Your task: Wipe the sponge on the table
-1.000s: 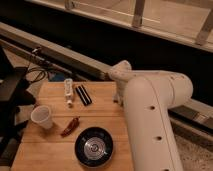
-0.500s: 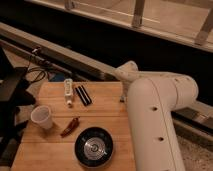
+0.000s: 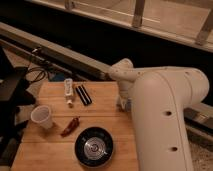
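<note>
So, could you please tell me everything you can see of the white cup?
The cup is white, looks like paper or plastic, and narrows toward its base. It stands upright, mouth up, near the left edge of the wooden table, touching only the tabletop. A red pepper-like item lies to its right, apart. The claw is partly visible beside the white arm on the table's right side, far from it.

My wooden surface (image 3: 50,152) carries a white cup (image 3: 42,116) at left, a red chili (image 3: 70,126) beside it, a round black dish (image 3: 94,146) in front, a white tube (image 3: 68,91) and dark bars (image 3: 83,94) behind, my claw partly visible beside my arm (image 3: 160,120) at right.
</note>
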Robot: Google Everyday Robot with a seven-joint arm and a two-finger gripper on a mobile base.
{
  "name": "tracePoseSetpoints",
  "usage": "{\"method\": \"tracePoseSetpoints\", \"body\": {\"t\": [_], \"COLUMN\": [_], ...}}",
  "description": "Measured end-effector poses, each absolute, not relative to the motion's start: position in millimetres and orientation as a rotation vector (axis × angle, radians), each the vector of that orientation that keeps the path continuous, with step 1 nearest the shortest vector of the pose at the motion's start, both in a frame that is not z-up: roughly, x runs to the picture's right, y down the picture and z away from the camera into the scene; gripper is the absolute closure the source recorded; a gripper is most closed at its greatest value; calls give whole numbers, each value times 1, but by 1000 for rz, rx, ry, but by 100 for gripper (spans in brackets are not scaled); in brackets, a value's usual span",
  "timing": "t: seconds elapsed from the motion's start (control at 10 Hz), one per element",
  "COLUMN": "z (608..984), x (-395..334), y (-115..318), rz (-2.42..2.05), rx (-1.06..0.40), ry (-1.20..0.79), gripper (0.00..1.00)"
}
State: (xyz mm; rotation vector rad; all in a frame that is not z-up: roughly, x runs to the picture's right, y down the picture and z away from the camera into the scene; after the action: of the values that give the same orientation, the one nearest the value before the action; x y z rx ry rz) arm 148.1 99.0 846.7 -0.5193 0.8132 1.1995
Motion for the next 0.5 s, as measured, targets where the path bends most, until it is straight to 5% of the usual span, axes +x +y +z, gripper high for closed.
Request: {"method": "tracePoseSetpoints", "body": {"t": [0.2,0.5], "z": [814,813], "x": [119,81], "y": [101,106], "rz": [1140,1083], "rx": [-576,-719], "ry": [798,671], "gripper": [100,100]}}
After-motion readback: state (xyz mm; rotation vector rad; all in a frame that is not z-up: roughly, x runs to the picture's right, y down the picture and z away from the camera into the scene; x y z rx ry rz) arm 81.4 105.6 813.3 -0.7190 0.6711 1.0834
